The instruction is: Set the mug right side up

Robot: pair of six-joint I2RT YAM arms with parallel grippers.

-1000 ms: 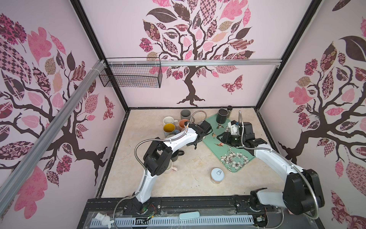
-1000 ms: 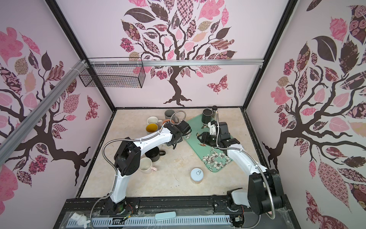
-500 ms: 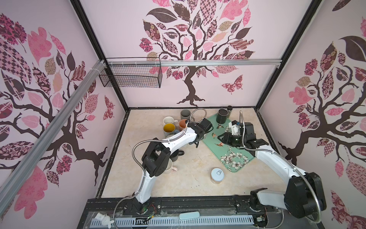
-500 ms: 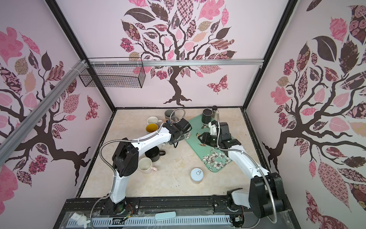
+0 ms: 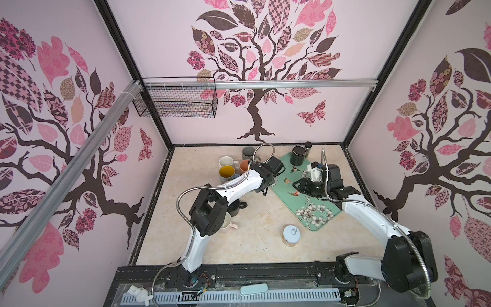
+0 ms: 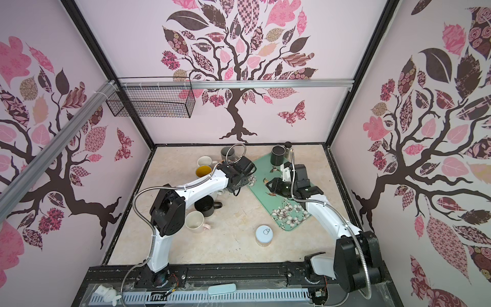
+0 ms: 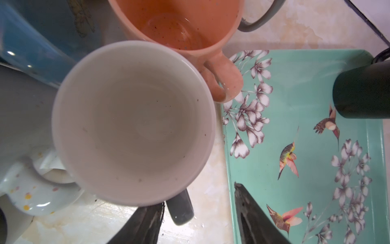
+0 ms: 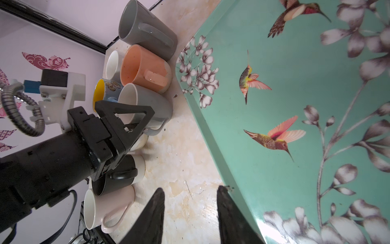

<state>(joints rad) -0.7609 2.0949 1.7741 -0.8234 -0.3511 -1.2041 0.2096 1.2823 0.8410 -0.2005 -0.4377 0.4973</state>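
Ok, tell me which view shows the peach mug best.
Right wrist: the peach mug appears nearly whole, rim, body and handle. Left wrist crops its rim; in a top view only a sliver shows beside the left arm.

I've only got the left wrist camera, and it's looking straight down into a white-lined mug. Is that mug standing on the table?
Observer: It looks so. In the right wrist view the gray mug stands mouth up, with its base down on the table beside the tray.
Operator: Where's the right gripper?
Observer: The right gripper hovers open and empty at the tray's edge that faces the mugs.
Operator: Any mug upside down out of my sight?
Observer: None that I can see. In a top view the black mug and cream mug, nearer the front of the table, both show open mouths.
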